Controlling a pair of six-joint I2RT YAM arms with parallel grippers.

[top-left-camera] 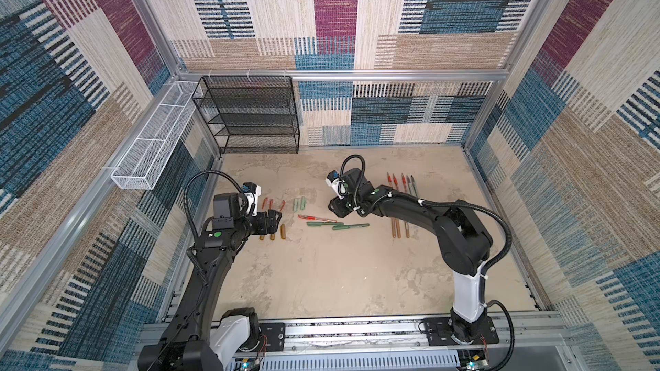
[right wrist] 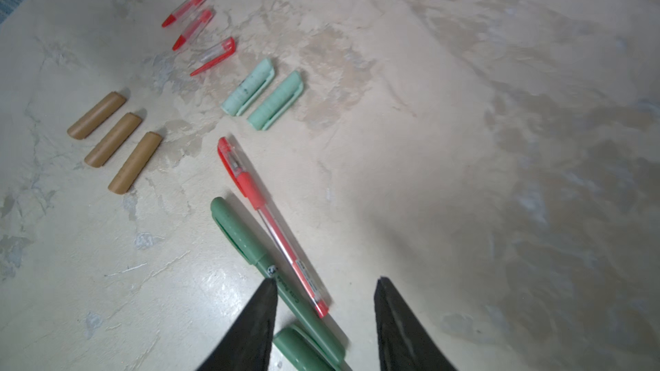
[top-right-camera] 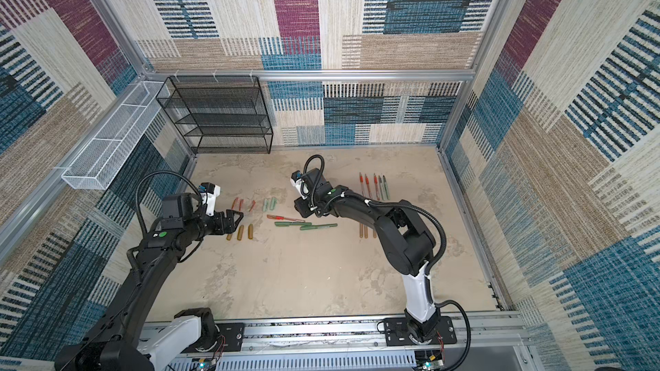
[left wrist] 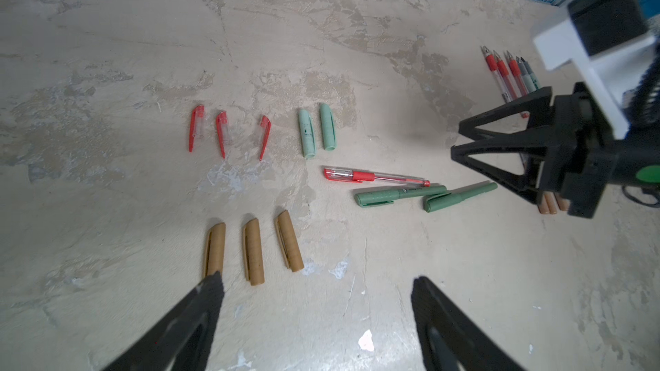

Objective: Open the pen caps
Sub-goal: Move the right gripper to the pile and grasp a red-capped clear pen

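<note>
Landmark: the red pen (top-left-camera: 317, 218) lies flat near the middle of the table (top-left-camera: 339, 280), with its cap on.
Green pens: two green pens (left wrist: 400, 195), each with its dark green cap on, lie just in front of the red pen. The cap end of one seems to touch the barrel end of the other.
Red caps: three red caps (left wrist: 221, 133), off their pens, lie in a row to the left of the red pen and farther back in both top views.
Mint caps: two mint caps (left wrist: 308, 133) lie side by side, just behind the capped end of the red pen.
Bronze caps: three bronze caps (left wrist: 253, 253) lie in a row to the left of the red pen and nearer the front, apart from each other.
Uncapped pens: a row of uncapped pens (top-left-camera: 400, 187) lies well to the right of the red pen, and the right arm crosses above them.
Left gripper: the left gripper (left wrist: 316, 281) is to the left of the red pen, between the red caps and the bronze caps in both top views. Its fingers are wide apart with nothing between them. One fingertip (left wrist: 210, 290) covers the end of a bronze cap in the wrist view; they do not touch.
Right gripper: the right gripper (right wrist: 325, 281) is just behind the barrel end of the red pen, above the table. Its fingers are apart and hold nothing.
</note>
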